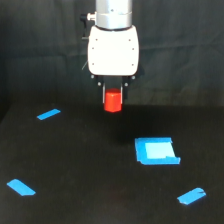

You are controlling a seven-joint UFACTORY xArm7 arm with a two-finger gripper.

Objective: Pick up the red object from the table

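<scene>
The pincer (113, 96) pinches the red object (113, 100), a short red cylinder, between its dark fingers, which show only as thin edges on either side of it. The object hangs directly under the white gripper body (113, 49) and appears to be clear of the table (75, 165); a faint reddish glow on the black surface well below it supports that judgement. So the pick looks essentially done: the object is grasped and raised, and what remains, if anything, is to hold it securely.

Below the pincer and toward the exterior view's right lies the blue square patch (156, 151). Blue tape strips lie farther out: one to the exterior view's left near the pincer's height (48, 114), one low on the left (21, 187), one low on the right (191, 196).

The fingertips are hard to make out against the dark background, the arm above the wrist is cut off, and the exact gap between object and table cannot be told.
</scene>
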